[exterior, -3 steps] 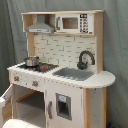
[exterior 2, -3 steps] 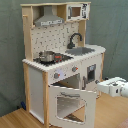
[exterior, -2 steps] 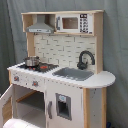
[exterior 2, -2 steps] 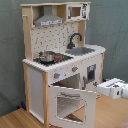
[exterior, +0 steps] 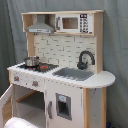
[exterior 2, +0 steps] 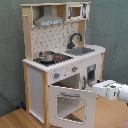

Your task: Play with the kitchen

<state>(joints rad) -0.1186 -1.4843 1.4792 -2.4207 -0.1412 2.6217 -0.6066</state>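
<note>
While the kitchen [exterior: 60, 70] stands upright against a grey curtain [exterior: 117, 45] in both exterior views, its windowed oven door [exterior 2: 70, 104] hangs open, swung out toward the second exterior view's front edge, with the dark oven cavity behind it. On the stove at the counter's left end in the first exterior view sits a small metal pot [exterior: 31, 61]; the grey sink [exterior: 74, 74] lies toward the counter's right end, with the black faucet [exterior: 85, 59] rising at its back edge by the dotted backsplash. Up on the top shelf, the hood [exterior: 40, 27] sits at the left and the small microwave [exterior: 72, 23] to its right. The robot's white arm [exterior 2: 112, 91] reaches in from the second exterior view's right edge, its end just beside the open door's upper right corner; whether the gripper's fingers are spread or closed, or hold anything, I cannot tell. Compared with a second ago, the arm sits noticeably closer to the door's corner, while the door, pot and kitchen look unchanged.
</note>
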